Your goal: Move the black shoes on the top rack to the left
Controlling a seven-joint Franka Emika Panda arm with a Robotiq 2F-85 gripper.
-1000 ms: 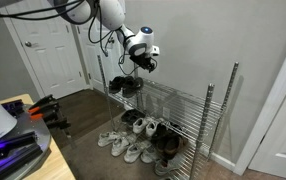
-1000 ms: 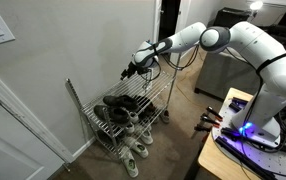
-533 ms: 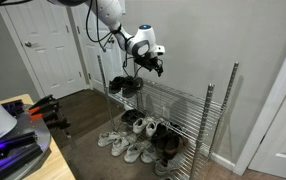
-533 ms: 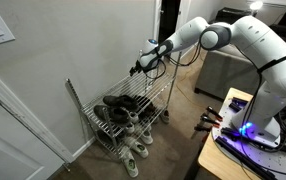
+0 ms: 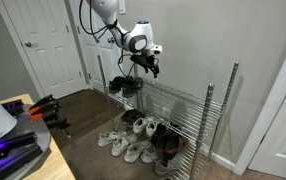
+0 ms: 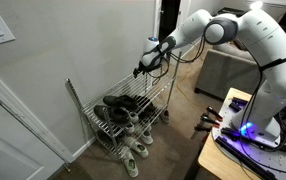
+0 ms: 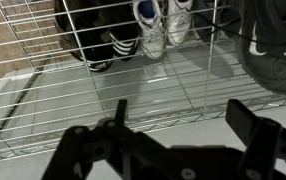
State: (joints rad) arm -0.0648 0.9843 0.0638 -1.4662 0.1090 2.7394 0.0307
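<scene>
Scene: a chrome wire shelving unit with slim silver poles [image 5: 208,125] stands against a grey wall, with a white panelled door [image 5: 48,50] beyond its far end.

Top rack of thin chrome wire grid [image 5: 178,97]: the pair of matte all-black low-top shoes [image 5: 125,85] sits at the end nearest the door, side by side. The rest of this shelf shows only bare wire.

The robot's black hand [image 5: 150,66] hangs above the top rack, just beside the black shoes on the side away from the door. It is clear of them and of the wire. In the exterior view from the opposite end the hand [image 6: 143,68] shows above the far part of the rack, on the white arm [image 6: 223,25].

Wrist view: the hand [image 7: 175,110] points down at the top rack [image 7: 63,90]. Its two dark fingers [image 7: 119,110] stand well apart, with nothing between them but wire grid. A large dark shoe [image 7: 275,50] fills the upper right corner; I cannot tell whether it is one of the black pair.

Lower wire shelf [image 5: 183,140]: white and grey sneakers [image 5: 149,127] sit beside a darker pair [image 5: 131,117].

Floor in front of the unit: more pale sneakers [image 5: 118,140]. Through the grid the wrist view also picks up white sneakers [image 7: 151,25] and a black shoe with white stripes [image 7: 108,50].
</scene>
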